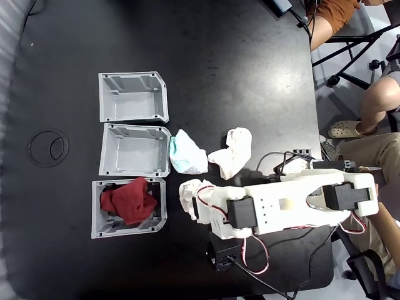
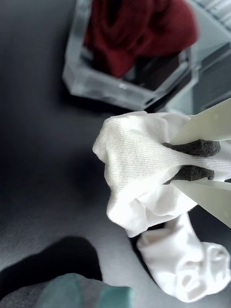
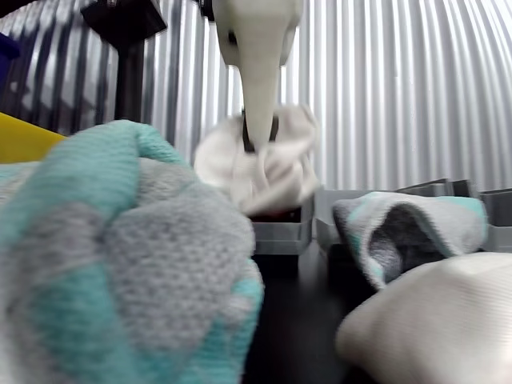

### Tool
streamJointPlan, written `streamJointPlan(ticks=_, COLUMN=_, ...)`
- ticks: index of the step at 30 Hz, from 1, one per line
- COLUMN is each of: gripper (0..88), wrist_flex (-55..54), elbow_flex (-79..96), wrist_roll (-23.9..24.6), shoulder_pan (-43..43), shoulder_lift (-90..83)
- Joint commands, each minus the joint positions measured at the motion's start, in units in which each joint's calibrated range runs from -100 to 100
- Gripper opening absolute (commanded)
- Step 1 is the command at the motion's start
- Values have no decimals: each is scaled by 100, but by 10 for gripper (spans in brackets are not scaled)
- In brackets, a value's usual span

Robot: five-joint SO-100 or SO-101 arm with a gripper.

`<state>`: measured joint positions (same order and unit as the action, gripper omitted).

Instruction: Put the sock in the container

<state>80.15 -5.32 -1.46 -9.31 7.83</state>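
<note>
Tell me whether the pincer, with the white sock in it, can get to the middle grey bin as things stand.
Probably yes. The pincer is shut on the white sock, lifted off the table, and the middle grey bin stands open-topped nearby; the mint-green sock beside it lies low.

my gripper: pinched on the white sock, held clear of the table | foreground left: mint-green-and-grey sock, blurred | right: another mint-green sock | lower right: white sock lump | behind: grey bins
</note>
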Motion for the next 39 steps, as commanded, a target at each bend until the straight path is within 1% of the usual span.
streamJointPlan(ticks=1, gripper=14, wrist_flex=371, elbow_flex=-983, wrist_roll=0, shoulder_pan=282, shoulder_lift=-118)
streamJointPlan(ticks=6, gripper=14, wrist_flex=525, elbow_flex=-1578, wrist_roll=6, shoulder_pan=683, shoulder_lift=-118)
streamJointPlan(ticks=13, gripper=14, wrist_flex=482, elbow_flex=-1687, wrist_roll=-28, shoulder_pan=1258, shoulder_lift=-118)
streamJointPlan(ticks=21, gripper=14, wrist_flex=499, elbow_flex=-2237, wrist_roll=-28, shoulder_pan=1864, shoulder_lift=-101)
streamJointPlan(ticks=34, gripper=14, wrist_flex=439, elbow_flex=-2588, wrist_roll=-17, shoulder_pan=2132, shoulder_lift=-26)
streamJointPlan(ticks=39, gripper=14, wrist_flex=209, elbow_flex=-2652, wrist_roll=-28, shoulder_pan=2171, shoulder_lift=-17)
